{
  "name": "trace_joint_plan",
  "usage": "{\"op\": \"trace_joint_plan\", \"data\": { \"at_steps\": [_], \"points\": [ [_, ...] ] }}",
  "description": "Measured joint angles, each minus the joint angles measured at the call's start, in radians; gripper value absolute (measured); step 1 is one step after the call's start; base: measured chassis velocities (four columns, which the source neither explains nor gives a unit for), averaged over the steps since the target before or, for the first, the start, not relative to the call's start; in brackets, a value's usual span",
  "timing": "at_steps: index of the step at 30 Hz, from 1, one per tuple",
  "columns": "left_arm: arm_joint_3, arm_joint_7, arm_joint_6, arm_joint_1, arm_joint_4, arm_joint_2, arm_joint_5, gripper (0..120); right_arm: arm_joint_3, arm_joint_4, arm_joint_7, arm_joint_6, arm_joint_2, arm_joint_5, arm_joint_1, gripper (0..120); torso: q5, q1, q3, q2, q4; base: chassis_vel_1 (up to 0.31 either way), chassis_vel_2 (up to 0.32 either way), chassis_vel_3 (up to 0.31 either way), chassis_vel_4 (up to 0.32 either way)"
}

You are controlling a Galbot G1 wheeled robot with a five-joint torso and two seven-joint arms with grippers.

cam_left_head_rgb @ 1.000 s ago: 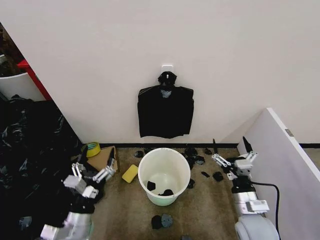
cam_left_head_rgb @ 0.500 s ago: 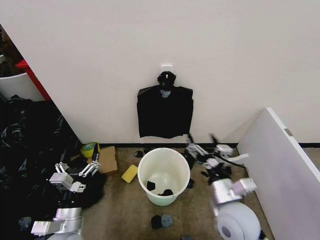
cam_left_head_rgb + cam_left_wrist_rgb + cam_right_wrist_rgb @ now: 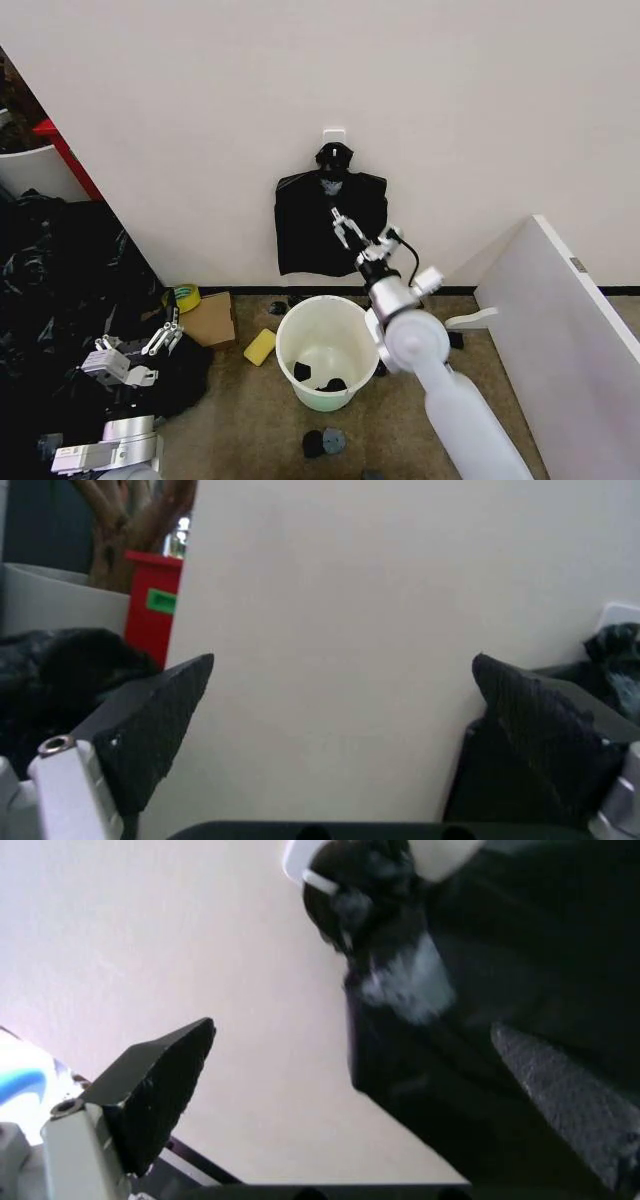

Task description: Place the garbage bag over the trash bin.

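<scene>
R tool (image 3: 345,226) now up at hanging black bundle (image 3: 300,235), open, empty; L tool (image 3: 135,345) open.

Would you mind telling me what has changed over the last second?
The right gripper swung across to the black bundle hanging on the wall, fingers open, holding nothing. The left gripper drifted slightly further left, open. The bin, bundle and floor clutter stayed put.

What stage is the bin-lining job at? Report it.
Early. Done: nothing; the trash bin stands bare-rimmed, with black scraps inside. In hand: the right gripper, open, is raised at the black bundle hanging on the wall. The left gripper waits raised, open. Left: fetching and fitting a bag.
</scene>
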Motion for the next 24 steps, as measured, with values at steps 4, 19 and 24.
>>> {"op": "trace_joint_plan", "data": {
  "at_steps": [4,19,24],
  "points": [
    [-0.003,-0.007,0.001,0.004,-0.012,0.001,-0.007,100,-0.001,-0.073,-0.042,0.017,0.001,0.004,0.054,100,0.0000,0.000,0.000,0.000,-0.0001,0.000,0.000,0.000,0.000],
    [0.032,-0.033,0.006,0.005,0.005,0.007,0.017,100,-0.001,-0.184,-0.080,0.011,0.053,-0.024,0.107,64,0.0000,0.000,0.000,0.000,0.0000,0.000,0.000,0.000,0.000],
    [0.035,-0.042,0.005,0.005,0.009,0.009,0.021,100,-0.002,-0.181,-0.091,0.016,0.057,-0.037,0.108,47,0.0000,0.000,0.000,0.000,0.0000,0.000,0.000,0.000,0.000]
  ]
}}
